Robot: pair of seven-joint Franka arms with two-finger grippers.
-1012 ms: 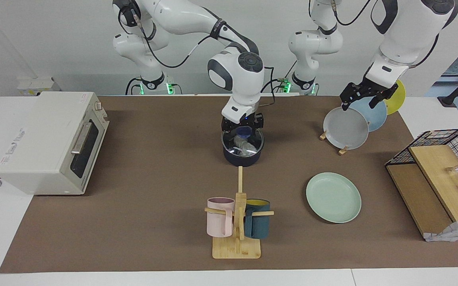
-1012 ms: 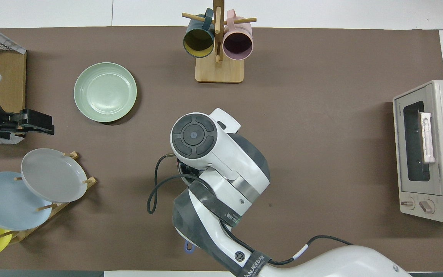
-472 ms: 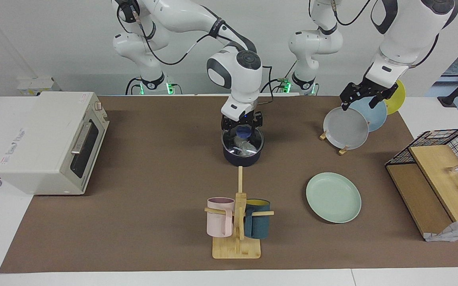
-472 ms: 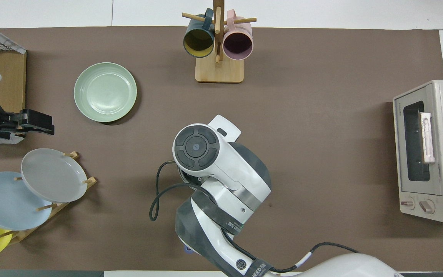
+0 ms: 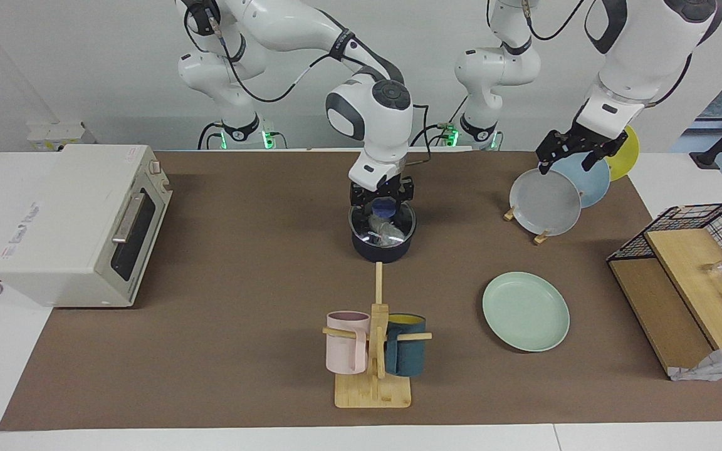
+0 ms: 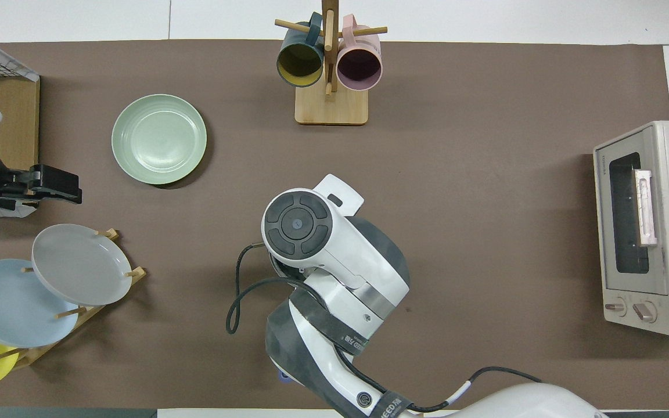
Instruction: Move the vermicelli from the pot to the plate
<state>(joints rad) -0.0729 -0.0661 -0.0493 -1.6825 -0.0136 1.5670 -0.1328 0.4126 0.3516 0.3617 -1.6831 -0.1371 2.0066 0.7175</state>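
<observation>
The vermicelli (image 5: 383, 230), a whitish wrapped bundle, lies inside the pot (image 5: 383, 247), a dark saucepan near the middle of the desk (image 5: 242, 351). A glass lid with a blue knob (image 5: 385, 206) covers the pot, so the bundle shows only through the glass. The right hand (image 5: 383, 199) sits directly over the pot, its fingers on either side of the knob; whether they are pressed onto it cannot be told. In the overhead view the right arm's wrist hides most of the pot and lid.

The governing relation: the vermicelli lies straight below the right hand, with the lid between the two. By this reading the step in hand is removal of the lid, and the transfer itself has not begun. The bundle's long axis cannot be read through the glass. The right arm is much the nearer to the pot.

The plate (image 5: 526, 311), pale green, lies bare on the desk, farther from the robots than the pot and toward the left arm's end. The left hand (image 5: 577, 150) hangs beside a rack of grey, blue and yellow plates (image 5: 546, 203), nearer the robots than the green plate; its fingers look spread, holding nothing, and that arm waits. A mug stand (image 5: 373, 351) stands farther from the robots than the pot, and a toaster oven (image 5: 79, 225) occupies the right arm's end.
</observation>
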